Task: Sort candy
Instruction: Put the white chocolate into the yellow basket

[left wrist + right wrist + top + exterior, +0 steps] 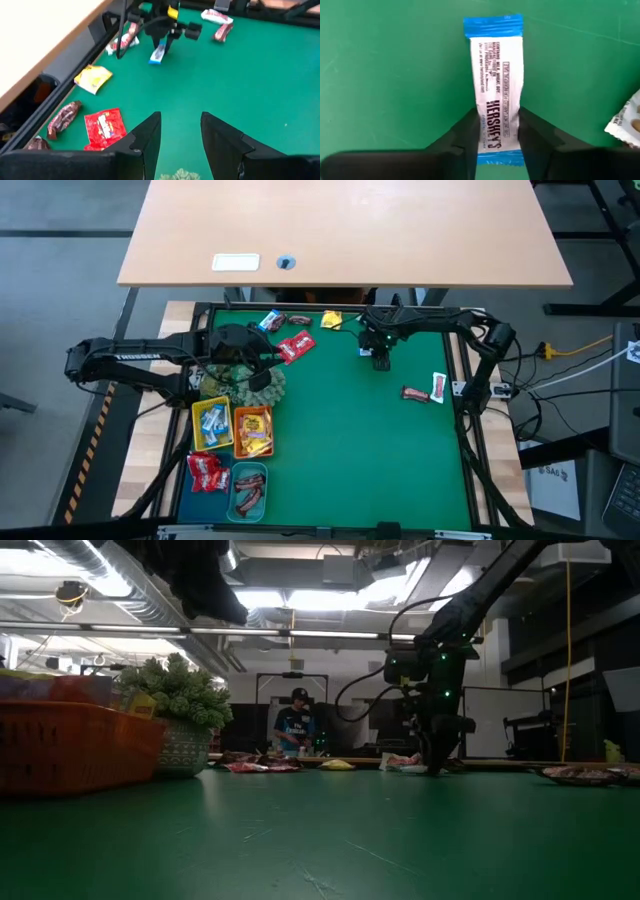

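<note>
Candy is what I'm sorting, and the piece in hand is a flat blue-and-white wrapped bar (pixel 497 90) lying on the green felt table top (pixel 380 450) toward the far edge, right of centre. I judge it light and stiff enough to lift flat, though the glossy wrapper looks slippery and the crimped blue ends would fold, so the grip belongs across the narrow white middle. My right gripper (pixel 498 137) is there now, fingers straddling the bar's width near one end and pressed against both long edges; I read that as closed on the bar, with the bar not yet lifted off the felt.

Around it, going by size: the pale wooden desk (pixel 340 230) beyond the table, then the grey-green spiky plant ball (pixel 240 385) under my left arm. The left gripper (pixel 180 132) hovers over the plant with its fingers narrowly apart and empty. Near the plant sit the yellow tray (pixel 211 424), orange tray (pixel 252 431) and teal tray (pixel 248 490), each already holding sweets.

Loose pieces remain: a red packet (pixel 295 346), a yellow square packet (pixel 331 320), and a dark brown bar (pixel 414 393) off to the right. A white wrapper corner (pixel 625 120) lies just beside my bar but apart from it. My path toward the trays crosses open felt, and only the left arm and plant crowd the arrival.
</note>
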You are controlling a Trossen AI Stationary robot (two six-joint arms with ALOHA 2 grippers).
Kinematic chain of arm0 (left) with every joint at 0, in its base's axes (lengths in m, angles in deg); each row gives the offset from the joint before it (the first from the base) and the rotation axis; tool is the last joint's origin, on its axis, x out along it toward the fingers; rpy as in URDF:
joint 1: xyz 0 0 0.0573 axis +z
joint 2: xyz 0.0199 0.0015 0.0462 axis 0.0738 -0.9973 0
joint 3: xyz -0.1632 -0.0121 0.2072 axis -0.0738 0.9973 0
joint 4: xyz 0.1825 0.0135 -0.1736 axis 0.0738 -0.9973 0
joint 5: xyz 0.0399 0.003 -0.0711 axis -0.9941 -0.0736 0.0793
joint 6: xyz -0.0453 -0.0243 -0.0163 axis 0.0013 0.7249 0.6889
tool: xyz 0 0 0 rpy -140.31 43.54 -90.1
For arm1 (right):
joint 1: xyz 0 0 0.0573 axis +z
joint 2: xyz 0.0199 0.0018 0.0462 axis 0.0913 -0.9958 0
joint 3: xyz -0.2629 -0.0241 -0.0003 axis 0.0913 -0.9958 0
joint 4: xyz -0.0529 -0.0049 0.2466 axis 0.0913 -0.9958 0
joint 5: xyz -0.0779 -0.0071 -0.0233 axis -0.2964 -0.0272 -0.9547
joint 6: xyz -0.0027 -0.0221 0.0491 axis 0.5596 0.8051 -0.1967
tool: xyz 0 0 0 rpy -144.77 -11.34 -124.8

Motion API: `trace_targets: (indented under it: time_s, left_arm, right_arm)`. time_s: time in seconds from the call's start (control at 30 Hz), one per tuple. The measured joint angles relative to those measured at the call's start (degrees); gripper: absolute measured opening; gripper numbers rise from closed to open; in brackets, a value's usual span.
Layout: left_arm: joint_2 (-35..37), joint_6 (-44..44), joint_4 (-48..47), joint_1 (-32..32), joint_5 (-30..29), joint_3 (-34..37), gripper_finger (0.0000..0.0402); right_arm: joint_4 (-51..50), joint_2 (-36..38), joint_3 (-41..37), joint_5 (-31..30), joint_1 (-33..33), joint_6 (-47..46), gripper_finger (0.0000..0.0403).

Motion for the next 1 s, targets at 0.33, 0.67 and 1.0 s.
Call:
trace_targets:
  time_s: [0.33,0.67,1.0]
  left_arm:
    - [-5.04,-0.04,3.60,0.00,0.00,0.04,0.0133]
    - [-7.62,-0.15,10.17,0.04,-0.11,0.06,0.0133]
    - [-7.96,-12.36,15.20,0.07,-0.50,0.04,0.0133]
  right_arm:
    - [-3.66,-0.57,4.30,9.72,0.06,-3.00,0.0086]
    - [4.54,-0.39,9.04,31.00,2.36,-9.17,0.0089]
    - [15.62,-0.35,10.79,33.30,10.85,-9.92,0.0089]
